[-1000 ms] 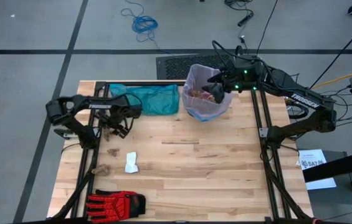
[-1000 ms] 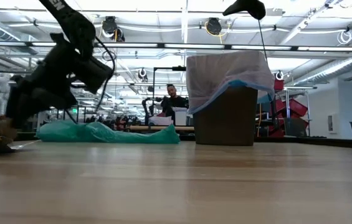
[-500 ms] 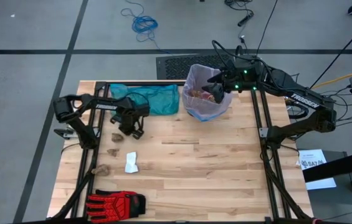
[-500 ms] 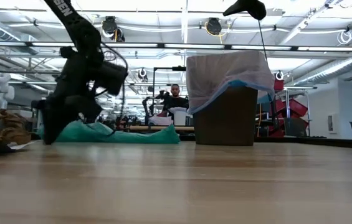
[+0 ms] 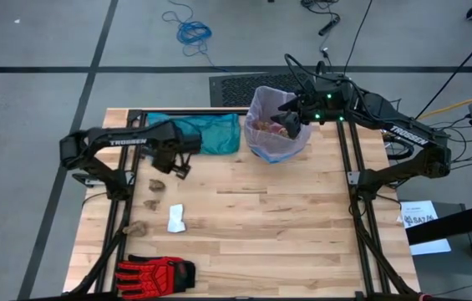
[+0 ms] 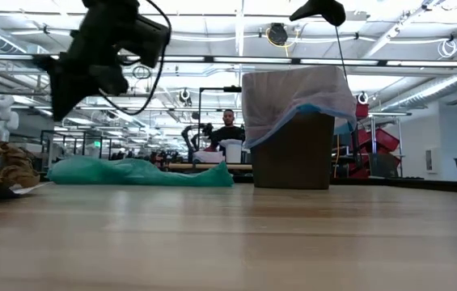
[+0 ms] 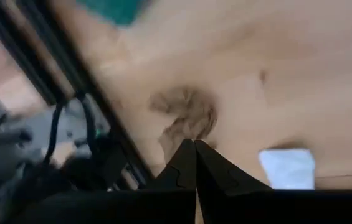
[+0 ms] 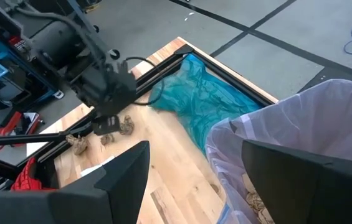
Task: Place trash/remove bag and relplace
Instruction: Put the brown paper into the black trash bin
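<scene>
Risen left gripper [image 7: 194, 146] pinched empty; high view unclear.

Evenly and brightly lit from ceiling lamps [image 6: 277, 34], with only soft shadows. Heavily motion-blurred in the left wrist view, sharp elsewhere.

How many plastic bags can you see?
2. The pale pink bag lines the bin at the table's back; the teal bag lies on the table beside it. More could be hidden.
</scene>
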Robot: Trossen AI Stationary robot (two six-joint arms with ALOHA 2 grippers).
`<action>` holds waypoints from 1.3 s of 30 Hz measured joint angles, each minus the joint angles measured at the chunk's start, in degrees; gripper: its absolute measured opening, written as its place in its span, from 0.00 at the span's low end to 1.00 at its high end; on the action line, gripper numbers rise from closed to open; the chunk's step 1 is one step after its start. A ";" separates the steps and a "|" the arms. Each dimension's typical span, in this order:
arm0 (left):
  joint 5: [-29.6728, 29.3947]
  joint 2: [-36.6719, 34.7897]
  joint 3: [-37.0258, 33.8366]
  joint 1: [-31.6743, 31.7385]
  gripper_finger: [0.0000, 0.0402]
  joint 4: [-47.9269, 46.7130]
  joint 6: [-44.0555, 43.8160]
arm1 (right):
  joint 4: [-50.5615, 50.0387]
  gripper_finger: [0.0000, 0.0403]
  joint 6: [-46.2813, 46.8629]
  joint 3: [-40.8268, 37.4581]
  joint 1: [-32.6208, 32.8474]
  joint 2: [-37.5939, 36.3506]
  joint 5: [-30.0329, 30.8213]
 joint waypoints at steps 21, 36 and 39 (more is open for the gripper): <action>9.08 -2.03 -21.00 -6.74 0.52 17.78 1.35 | 0.07 0.62 -1.70 0.00 0.00 0.00 -3.01; 10.54 0.44 -23.89 -6.74 0.04 34.67 0.89 | 0.02 0.61 -1.25 0.00 0.00 0.00 -2.98; 10.07 0.42 -21.31 -6.74 0.02 35.04 3.50 | 0.04 0.59 -1.19 0.00 0.02 0.00 -2.98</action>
